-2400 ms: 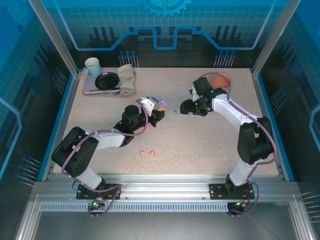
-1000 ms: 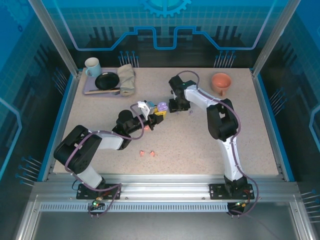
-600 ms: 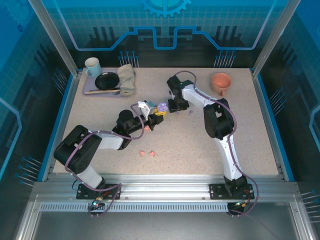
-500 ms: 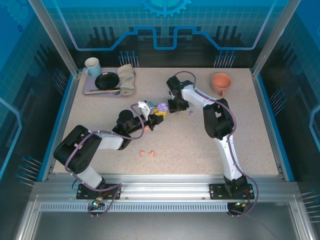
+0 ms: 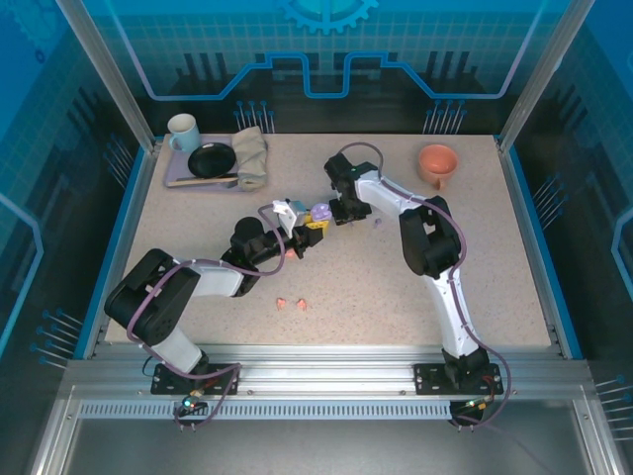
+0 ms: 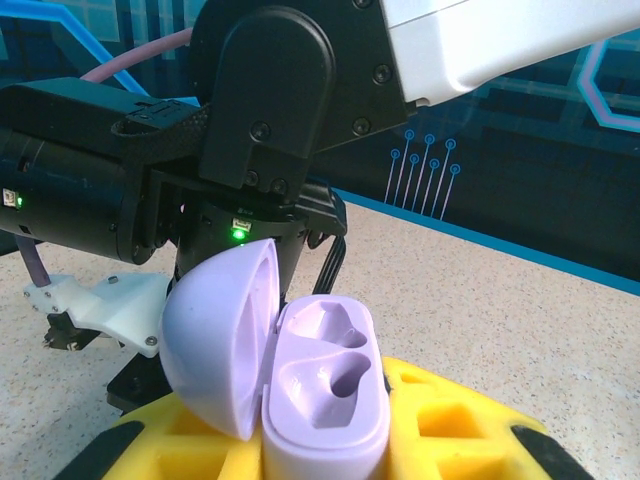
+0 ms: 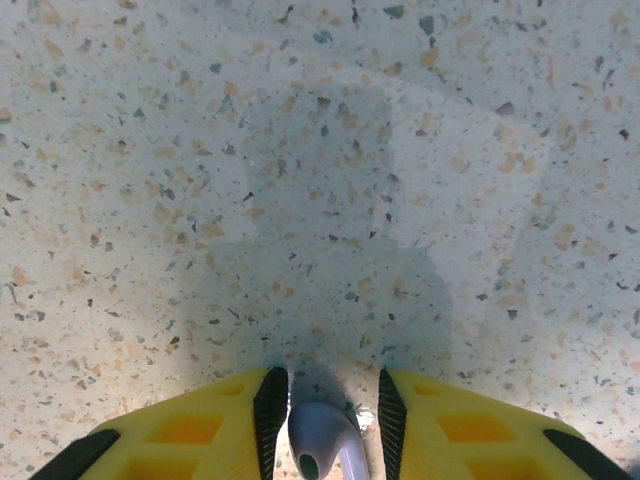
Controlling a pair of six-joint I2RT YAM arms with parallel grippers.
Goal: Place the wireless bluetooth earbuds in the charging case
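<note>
In the middle of the top view, the left claw (image 6: 322,455) is clamped on the lilac charging case (image 6: 325,385), whose lid stands open. Just right of it, the right claw (image 7: 327,400) is held part open around a lilac earbud (image 7: 322,440) on the tabletop (image 7: 320,150). A second lilac earbud (image 5: 377,222) lies further right, and the salmon-pink earbuds (image 5: 289,303) lie lower down.

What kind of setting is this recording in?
Likely a lab robot cell, not a home: a speckled table fenced by aluminium posts and blue printed panels, with a mounting rail in front.
</note>
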